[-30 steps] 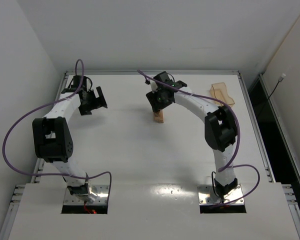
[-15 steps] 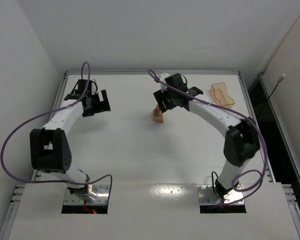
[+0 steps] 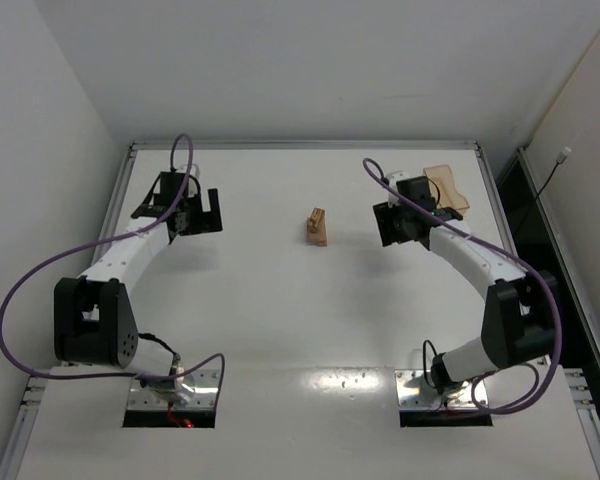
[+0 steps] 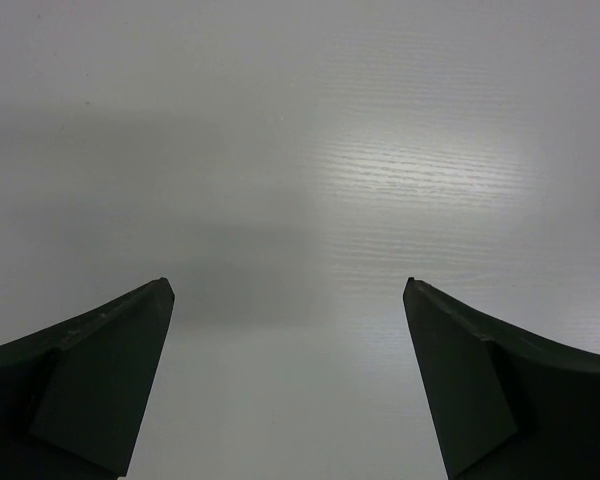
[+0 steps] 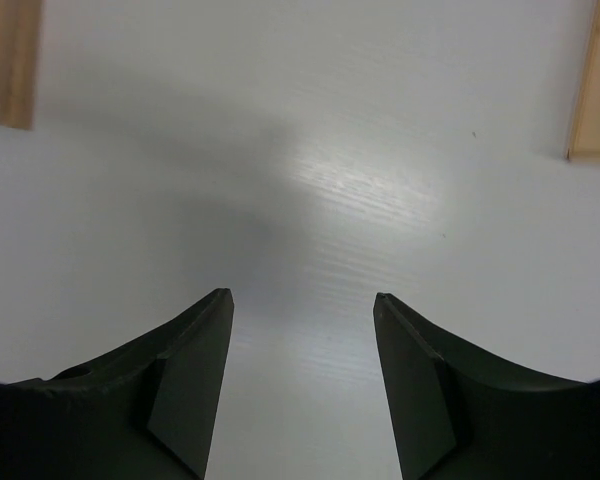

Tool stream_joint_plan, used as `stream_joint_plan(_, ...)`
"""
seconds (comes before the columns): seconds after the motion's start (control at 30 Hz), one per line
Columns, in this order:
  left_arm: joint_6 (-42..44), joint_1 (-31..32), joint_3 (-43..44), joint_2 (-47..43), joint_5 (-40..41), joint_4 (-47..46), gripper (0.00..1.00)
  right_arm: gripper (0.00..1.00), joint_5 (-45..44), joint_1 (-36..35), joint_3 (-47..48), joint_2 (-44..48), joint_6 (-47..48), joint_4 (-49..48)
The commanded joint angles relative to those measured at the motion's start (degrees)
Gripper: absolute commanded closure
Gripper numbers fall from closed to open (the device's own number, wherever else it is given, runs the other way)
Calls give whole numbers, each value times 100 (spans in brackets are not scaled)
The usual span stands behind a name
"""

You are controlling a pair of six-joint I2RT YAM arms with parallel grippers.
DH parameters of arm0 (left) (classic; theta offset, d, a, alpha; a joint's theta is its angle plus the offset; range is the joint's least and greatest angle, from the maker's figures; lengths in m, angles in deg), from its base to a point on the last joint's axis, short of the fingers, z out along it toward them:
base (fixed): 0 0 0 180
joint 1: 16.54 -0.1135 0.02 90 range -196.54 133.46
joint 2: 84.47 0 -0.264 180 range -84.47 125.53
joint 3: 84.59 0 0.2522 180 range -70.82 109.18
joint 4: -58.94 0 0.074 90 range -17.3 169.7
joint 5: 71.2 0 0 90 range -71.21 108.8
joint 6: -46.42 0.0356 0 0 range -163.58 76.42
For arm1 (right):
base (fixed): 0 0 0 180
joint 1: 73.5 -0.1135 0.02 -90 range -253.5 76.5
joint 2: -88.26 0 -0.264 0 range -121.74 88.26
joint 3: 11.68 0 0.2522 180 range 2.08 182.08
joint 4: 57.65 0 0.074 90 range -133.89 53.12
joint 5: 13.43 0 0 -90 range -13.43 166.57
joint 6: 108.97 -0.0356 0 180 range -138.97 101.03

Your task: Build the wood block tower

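tower stands on the table toward its far edge, seemingly unfinished. left gripper and right gripper both gape empty. next, i judge, the right must line up over a wood block and clamp it.

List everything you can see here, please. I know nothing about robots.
tower: one small stack, light tan wood, mid-table toward the far side, standing free.
wood pieces: two, light tan, at the upper left and upper right edges of the right wrist view. I cannot tell which blocks they are.
tray: one, translucent tan, far right of the table, partly behind the right arm.
table: one, white, under everything.
arms: two, white with black joints, left arm and right arm.
left tool: one, dark, open and holding nothing, over bare table at far left.
right tool: one, dark, open and holding nothing, between tower and tray.
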Motion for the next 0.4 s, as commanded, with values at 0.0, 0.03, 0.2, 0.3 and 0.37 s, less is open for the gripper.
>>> stream_joint_plan(0.0,336,96,-189,134,-77,-423,0,44,197,378,-343,-67,-231,-393)
stream_joint_plan(0.03,399,96,-189,135,-77,-423,0,44,198,432,-344,-68,-232,-472)
stream_joint_plan(0.2,548,148,-496,74,248,-625,0,44,259,669,-397,-121,-284,-737)
stream_joint_plan(0.3,601,148,-567,12,301,-678,0,44,311,722,-336,-121,-284,-737)
stream_joint_plan(0.37,662,148,-567,12,354,-678,0,44,312,722,-335,-121,-284,-684)
